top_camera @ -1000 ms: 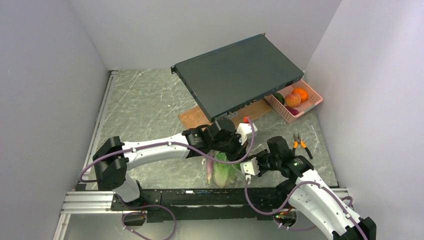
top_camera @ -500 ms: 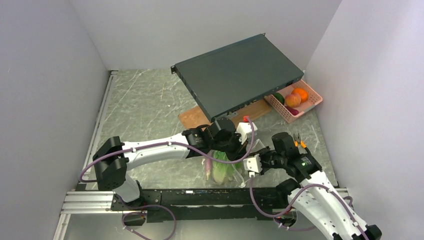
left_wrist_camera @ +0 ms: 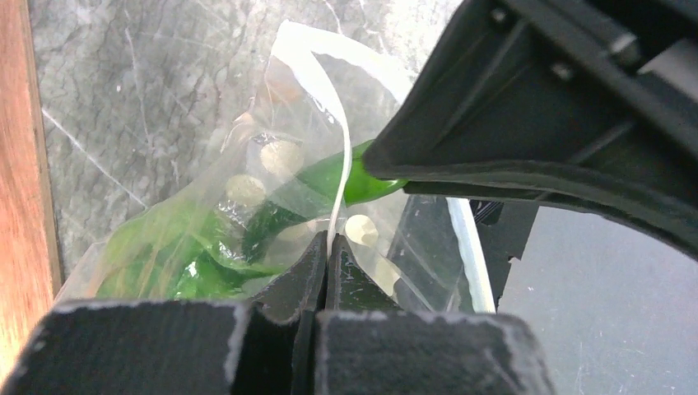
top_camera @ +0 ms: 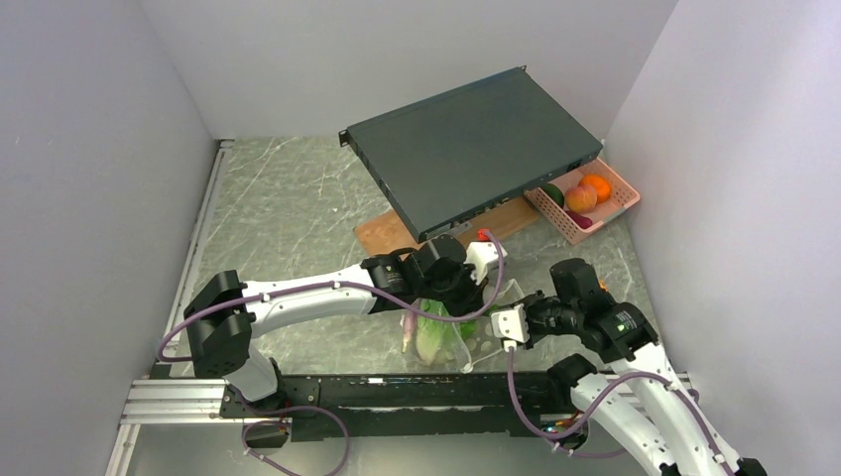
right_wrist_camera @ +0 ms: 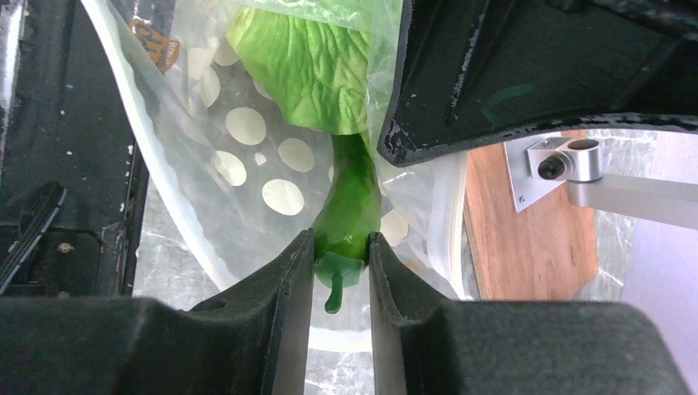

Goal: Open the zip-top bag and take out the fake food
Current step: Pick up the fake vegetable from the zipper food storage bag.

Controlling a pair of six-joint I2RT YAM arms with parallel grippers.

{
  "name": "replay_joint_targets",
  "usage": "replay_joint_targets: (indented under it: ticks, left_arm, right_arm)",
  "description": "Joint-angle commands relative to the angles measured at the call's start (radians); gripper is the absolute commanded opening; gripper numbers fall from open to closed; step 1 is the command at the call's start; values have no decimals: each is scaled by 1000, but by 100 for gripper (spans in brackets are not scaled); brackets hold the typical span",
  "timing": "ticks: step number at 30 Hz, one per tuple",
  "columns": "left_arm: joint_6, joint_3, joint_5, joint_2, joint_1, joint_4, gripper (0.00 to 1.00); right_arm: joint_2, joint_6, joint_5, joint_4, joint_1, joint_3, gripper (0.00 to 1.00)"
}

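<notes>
From the overhead camera I see the clear floppy zip-top plastic bag (top_camera: 460, 343) lying on the grey marbled desk (top_camera: 288, 208) near its front edge. It sits between my two arms, with both sets of jaws at it. A green leafy toy vegetable (top_camera: 433, 342) shows through the plastic. Behind it, a dark flat metal case (top_camera: 476, 149) lies over a brown wooden board (top_camera: 382, 235), and a pink plastic lattice basket (top_camera: 607, 210) of toy fruit sits far right. On my left wrist feed, the left jaws are pressed fully together on the bag's whitish rim strip, with the bag's mouth open above them. A green plastic toy pepper (left_wrist_camera: 325, 177) lies inside. On my right wrist feed, the right jaws are clamped on that pepper's stem end at the bag's mouth. I cannot tell whether plastic film lies between them and it. The leafy piece lies deeper in the bag.
</notes>
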Motion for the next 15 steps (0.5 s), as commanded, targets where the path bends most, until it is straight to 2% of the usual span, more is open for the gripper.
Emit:
replay_joint_targets:
  ticks: [1,15]
  left_arm:
    - [-9,33,-67,-5,-3,-22,0]
    - [-42,8,-166,-33,12,-47,0]
  right_arm:
    - [-12,45,-17,-60,5,69,1]
    - [-21,204,87,-143,3,178,0]
